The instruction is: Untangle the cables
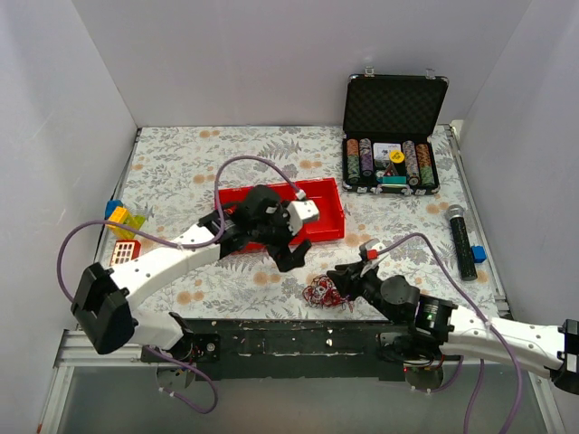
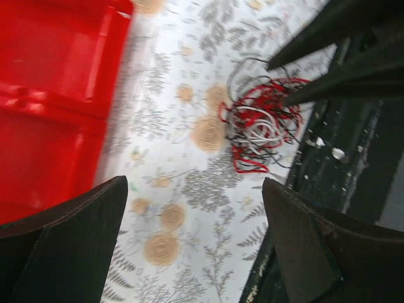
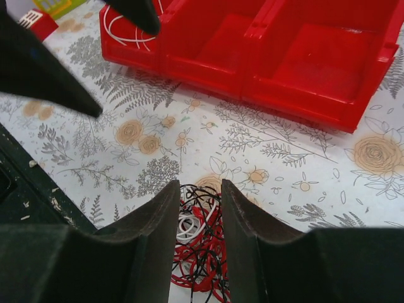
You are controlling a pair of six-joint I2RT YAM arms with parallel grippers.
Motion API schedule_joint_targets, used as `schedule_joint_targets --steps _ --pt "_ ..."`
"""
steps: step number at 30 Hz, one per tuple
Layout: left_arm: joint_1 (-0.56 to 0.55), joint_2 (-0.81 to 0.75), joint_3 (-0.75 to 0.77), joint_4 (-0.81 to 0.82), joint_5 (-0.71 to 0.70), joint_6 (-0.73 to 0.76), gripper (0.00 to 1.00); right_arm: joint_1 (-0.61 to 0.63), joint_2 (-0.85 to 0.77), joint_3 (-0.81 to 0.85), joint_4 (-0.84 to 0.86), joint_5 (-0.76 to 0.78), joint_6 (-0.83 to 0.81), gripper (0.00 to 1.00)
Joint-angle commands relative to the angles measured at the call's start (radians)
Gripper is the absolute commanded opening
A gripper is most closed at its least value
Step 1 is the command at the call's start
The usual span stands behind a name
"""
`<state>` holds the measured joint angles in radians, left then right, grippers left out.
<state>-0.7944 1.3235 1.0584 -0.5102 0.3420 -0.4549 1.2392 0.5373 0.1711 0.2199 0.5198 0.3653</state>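
Note:
The cables (image 1: 318, 291) are one tangled clump of thin red, black and white wires on the floral cloth near the front edge. They also show in the left wrist view (image 2: 259, 126) and the right wrist view (image 3: 203, 243). My right gripper (image 1: 342, 278) (image 3: 201, 184) is above the table, its two fingers part open over the clump, with no wires pinched between them. My left gripper (image 1: 291, 256) (image 2: 194, 183) is open and empty. It hovers above the cloth between the red tray and the clump. A loose white wire (image 3: 126, 31) lies in the tray's left compartment.
The red tray (image 1: 321, 226) sits mid-table behind the clump. An open black case of poker chips (image 1: 393, 136) stands at the back right. A black cylinder (image 1: 461, 240) and a blue block (image 1: 478, 254) lie at the right. Coloured toy blocks (image 1: 122, 221) lie at the left. The black base rail (image 1: 298, 339) borders the front.

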Motion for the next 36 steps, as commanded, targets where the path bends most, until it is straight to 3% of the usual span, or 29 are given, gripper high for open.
schedule_joint_targets --steps 1,9,15,27,32,36 --pt "-0.078 0.065 -0.026 0.016 0.112 0.004 0.88 0.000 -0.094 0.033 -0.085 0.075 0.023 0.41" --pt "-0.098 0.239 0.047 -0.011 0.150 0.016 0.88 0.000 -0.128 0.076 -0.218 0.098 0.044 0.41" --pt "-0.098 0.313 0.075 0.013 0.147 0.047 0.69 0.000 -0.169 0.082 -0.248 0.098 0.049 0.41" --pt "-0.103 0.373 0.103 0.010 0.218 0.047 0.61 0.000 -0.157 0.094 -0.229 0.098 0.038 0.40" --pt "-0.101 0.408 0.106 0.013 0.203 0.059 0.49 0.000 -0.157 0.087 -0.229 0.098 0.046 0.40" --pt "-0.101 0.388 0.066 0.027 0.174 0.074 0.28 0.000 -0.142 0.088 -0.197 0.089 0.047 0.40"
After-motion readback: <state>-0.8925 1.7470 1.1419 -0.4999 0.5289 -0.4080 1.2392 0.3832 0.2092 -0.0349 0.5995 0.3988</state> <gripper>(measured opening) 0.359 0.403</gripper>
